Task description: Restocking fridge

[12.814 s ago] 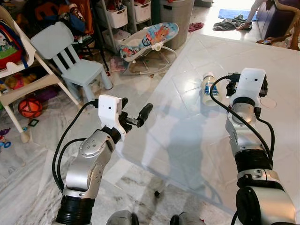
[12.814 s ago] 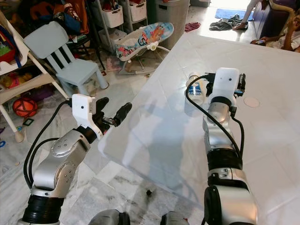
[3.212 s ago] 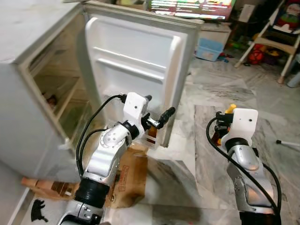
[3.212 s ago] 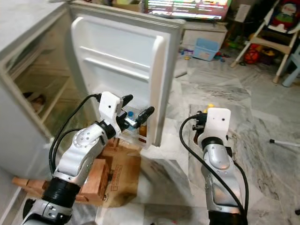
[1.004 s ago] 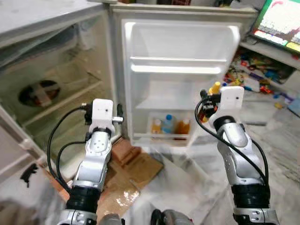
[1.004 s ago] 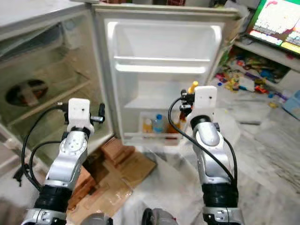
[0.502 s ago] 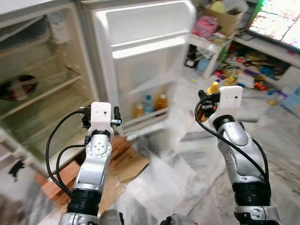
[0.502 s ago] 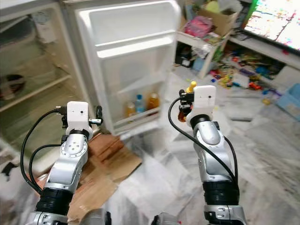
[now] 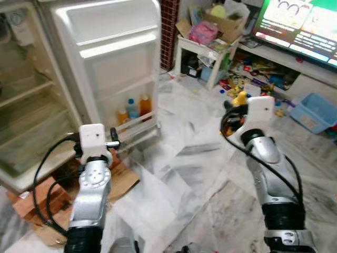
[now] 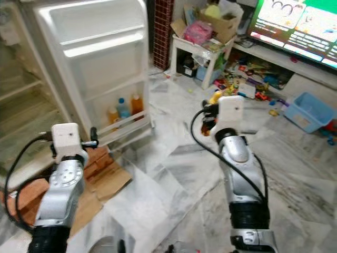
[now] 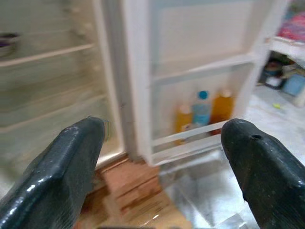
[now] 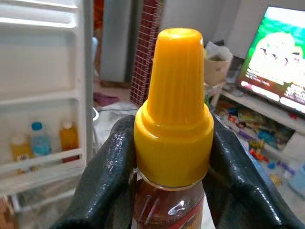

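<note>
A brown-filled bottle with a yellow cap (image 12: 174, 105) stands upright between the black fingers (image 12: 107, 181) of my right gripper (image 12: 174, 143), which is shut on its neck. In the eye views that bottle (image 9: 240, 98) is held up at the right, well away from the fridge. The white fridge (image 9: 26, 116) stands open at the left. Its door (image 9: 105, 58) has a low shelf holding three bottles (image 11: 202, 110): two orange and one with a blue cap. My left gripper (image 11: 162, 129) is open and empty, facing that door shelf from a short distance.
Flattened cardboard and wooden blocks (image 9: 124, 176) lie on the marble floor at the fridge's foot. A small white table with boxes (image 9: 202, 47), scattered toys (image 9: 263, 74), a blue bin (image 9: 310, 113) and a lit TV (image 9: 295, 26) are at the back right.
The view has swung to the right, so the fridge now sits at the left edge. My right gripper still holds the yellow-capped bottle and the left stays open.
</note>
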Robot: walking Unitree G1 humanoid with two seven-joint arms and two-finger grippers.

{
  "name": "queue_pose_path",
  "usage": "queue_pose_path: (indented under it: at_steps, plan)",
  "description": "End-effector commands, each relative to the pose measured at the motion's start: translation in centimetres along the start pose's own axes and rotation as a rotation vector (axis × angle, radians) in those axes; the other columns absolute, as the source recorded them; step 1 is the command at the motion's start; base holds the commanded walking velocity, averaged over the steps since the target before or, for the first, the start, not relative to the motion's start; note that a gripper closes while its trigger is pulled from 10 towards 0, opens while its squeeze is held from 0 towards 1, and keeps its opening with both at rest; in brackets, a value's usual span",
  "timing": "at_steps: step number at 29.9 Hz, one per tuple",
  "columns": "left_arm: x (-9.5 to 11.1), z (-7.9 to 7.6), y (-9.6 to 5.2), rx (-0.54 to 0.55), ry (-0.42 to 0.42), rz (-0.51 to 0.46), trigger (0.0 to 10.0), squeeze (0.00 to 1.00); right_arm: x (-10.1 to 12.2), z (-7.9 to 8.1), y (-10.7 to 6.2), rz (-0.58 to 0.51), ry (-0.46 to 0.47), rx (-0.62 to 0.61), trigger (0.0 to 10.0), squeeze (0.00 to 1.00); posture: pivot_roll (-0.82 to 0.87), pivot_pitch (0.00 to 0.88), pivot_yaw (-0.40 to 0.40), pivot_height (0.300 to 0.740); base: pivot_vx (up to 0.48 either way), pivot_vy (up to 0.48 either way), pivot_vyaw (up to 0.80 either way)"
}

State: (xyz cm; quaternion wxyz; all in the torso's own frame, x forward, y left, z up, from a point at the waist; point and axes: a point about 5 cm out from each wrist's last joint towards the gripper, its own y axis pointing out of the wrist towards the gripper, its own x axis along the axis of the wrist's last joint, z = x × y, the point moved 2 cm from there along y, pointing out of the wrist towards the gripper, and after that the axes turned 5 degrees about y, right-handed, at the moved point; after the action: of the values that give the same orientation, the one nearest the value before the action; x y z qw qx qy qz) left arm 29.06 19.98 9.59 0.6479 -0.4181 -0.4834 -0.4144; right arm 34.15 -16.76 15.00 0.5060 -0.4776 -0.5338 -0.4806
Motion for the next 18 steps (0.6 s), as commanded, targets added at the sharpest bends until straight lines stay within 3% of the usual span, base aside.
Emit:
queue_pose_path:
  at_steps: [1, 2, 3, 5, 8, 10, 11, 18]
  plan:
    - [0.6, 0.2, -0.1, 0.001, -0.014, -0.029, 10.0, 0.0, 1.2, 0.2, 0.5, -0.053, -0.056, 0.002, 10.0, 0.0, 0.06, 0.0, -0.04, 0.74, 0.0, 0.0, 0.0]
    - [0.4, 0.9, -0.3, 0.032, 0.007, -0.041, 10.0, 0.0, 1.0, 0.5, 0.6, -0.04, 0.031, 0.029, 10.0, 0.0, 0.06, 0.0, -0.042, 0.74, 0.0, 0.0, 0.0]
    - [0.3, 1.3, -0.4, 0.047, 0.026, -0.055, 10.0, 0.0, 1.0, 0.6, 0.6, -0.033, 0.049, 0.035, 10.0, 0.0, 0.06, 0.0, -0.044, 0.74, 0.0, 0.0, 0.0]
    - [0.1, 2.0, -0.9, 0.061, 0.02, -0.06, 10.0, 0.0, 1.3, 0.4, 0.8, -0.062, 0.007, 0.0, 10.0, 0.0, 0.06, 0.0, -0.043, 0.74, 0.0, 0.0, 0.0]
    - [0.1, 2.6, -1.3, 0.096, -0.002, -0.066, 10.0, 0.0, 0.7, 0.6, 0.5, -0.023, 0.031, 0.034, 10.0, 0.0, 0.06, 0.0, -0.044, 0.74, 0.0, 0.0, 0.0]
    - [0.1, 2.7, -1.5, 0.106, -0.003, -0.059, 10.0, 0.0, 0.7, 0.7, 0.3, -0.031, 0.057, 0.043, 10.0, 0.0, 0.07, 0.0, -0.046, 0.74, 0.0, 0.0, 0.0]
    - [0.2, 2.9, -1.9, 0.123, 0.069, -0.06, 10.0, 0.0, 0.9, 1.0, 0.2, -0.046, 0.075, 0.064, 10.0, 0.0, 0.07, 0.0, -0.049, 0.74, 0.0, 0.0, 0.0]
    - [-0.8, 2.1, -3.1, 0.051, 0.022, -0.04, 10.0, 0.0, 2.0, 1.5, 0.7, -0.089, 0.107, 0.068, 10.0, 0.0, 0.07, 0.003, -0.062, 0.74, 0.0, 0.0, 0.59]
